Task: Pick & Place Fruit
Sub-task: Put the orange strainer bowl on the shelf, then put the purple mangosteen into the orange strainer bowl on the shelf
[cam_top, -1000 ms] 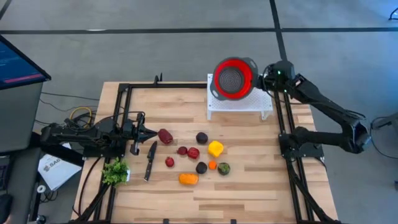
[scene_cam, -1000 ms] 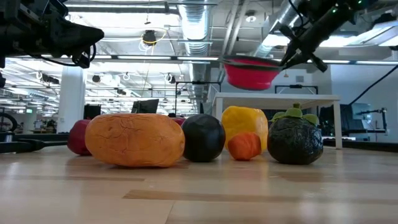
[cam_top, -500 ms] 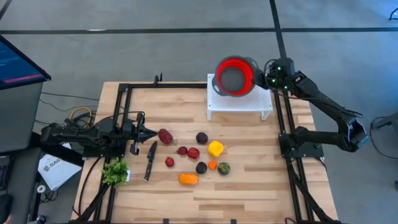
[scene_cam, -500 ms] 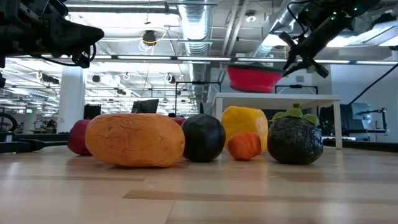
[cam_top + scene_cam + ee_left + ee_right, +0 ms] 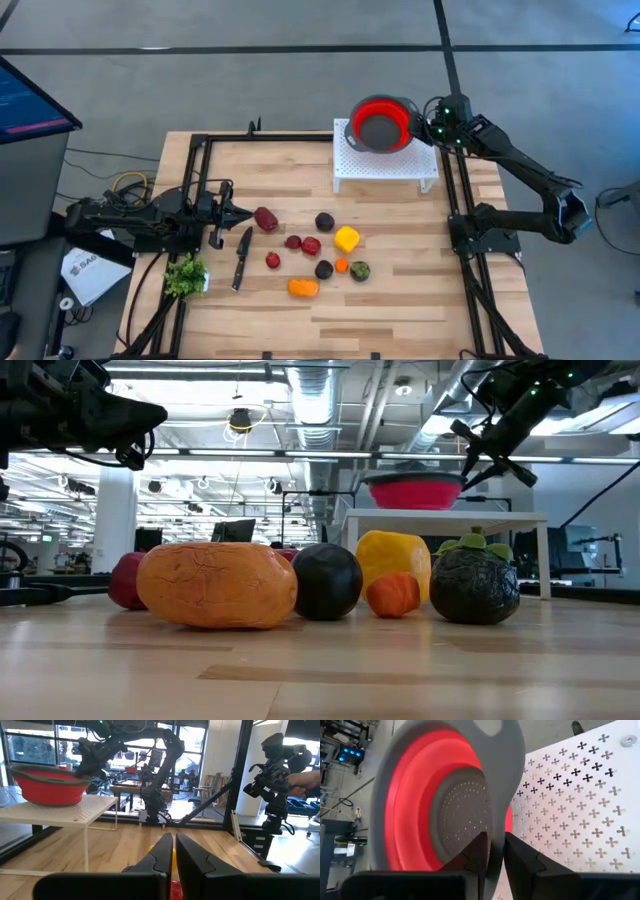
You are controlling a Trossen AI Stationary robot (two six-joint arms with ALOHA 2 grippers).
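Right claw (image 5: 428, 130) part open around red colander (image 5: 380, 124) rim above white rack (image 5: 385, 167); could slip off if released off-centre. Left claw (image 5: 243, 212) together beside knife (image 5: 241, 256).

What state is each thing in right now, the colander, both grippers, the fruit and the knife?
red colander: level on the white rack, rim between the right gripper's loosened fingers.
right gripper: part open around the colander's rim.
left gripper: shut, empty, beside the red fruit.
fruit: loose on the table, none in the colander.
knife: lying flat, untouched.
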